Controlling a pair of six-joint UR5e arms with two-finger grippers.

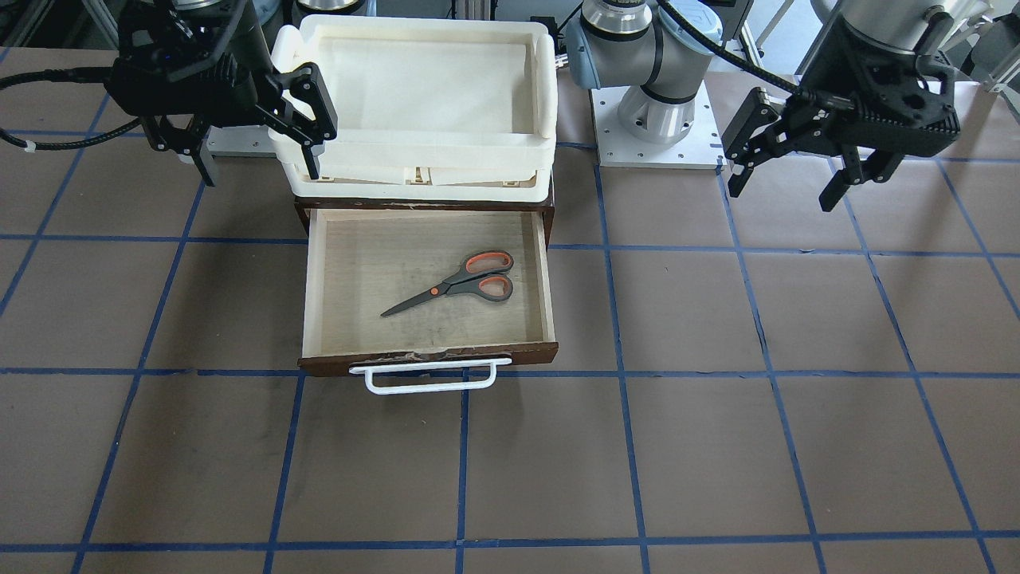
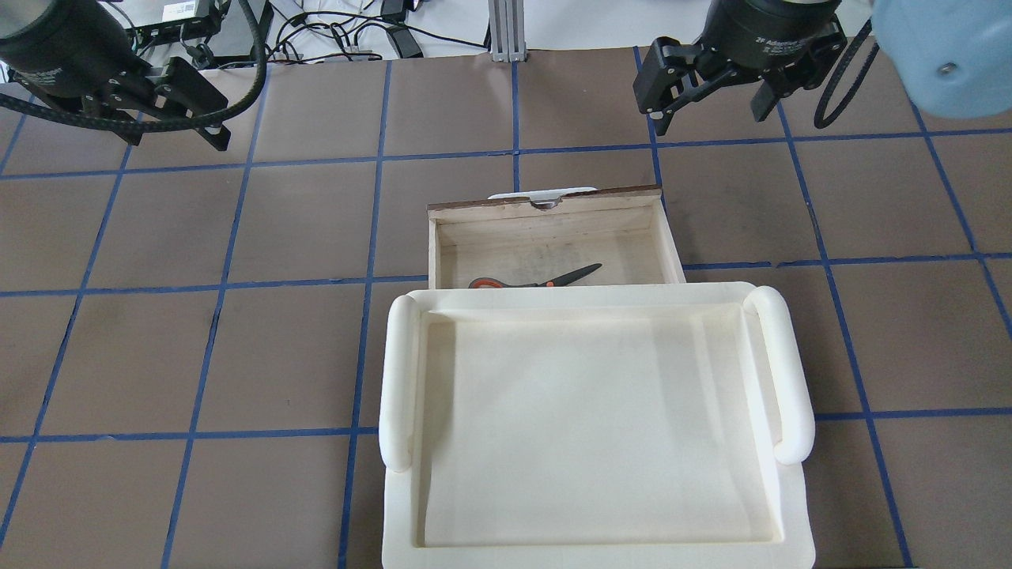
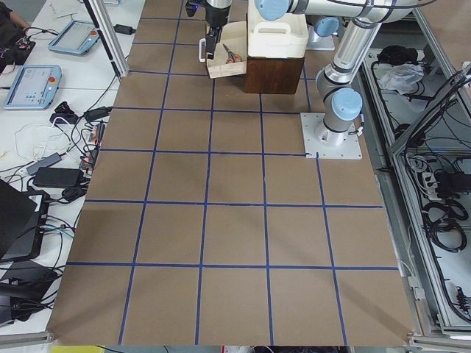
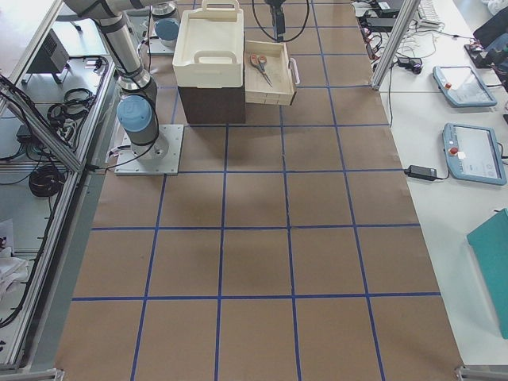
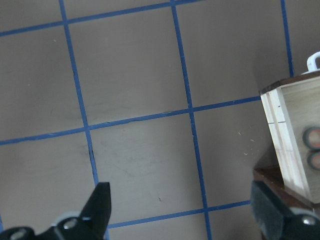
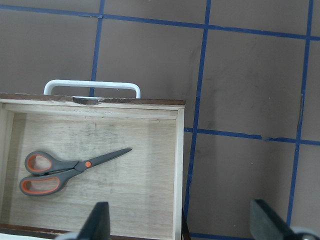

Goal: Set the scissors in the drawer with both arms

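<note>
The scissors (image 1: 458,285) lie flat inside the open drawer (image 1: 550,271), blades pointing mostly across it towards one side wall. They also show in the right wrist view (image 6: 70,170) and partly in the overhead view (image 2: 545,279). My right gripper (image 1: 259,151) is open and empty, hovering beside the tray's end; in its wrist view (image 6: 180,222) it is over the drawer's side wall (image 6: 179,150). My left gripper (image 1: 785,191) is open and empty, well off to the drawer's other side. In the left wrist view (image 5: 184,210) the drawer corner (image 5: 290,130) sits at the right edge.
A cream-white plastic tray (image 1: 542,88) sits on top of the dark-brown cabinet (image 4: 210,103) that the drawer slides out of. The left arm's base plate (image 1: 657,139) stands beside it. The brown table (image 1: 717,446) carries a blue tape grid.
</note>
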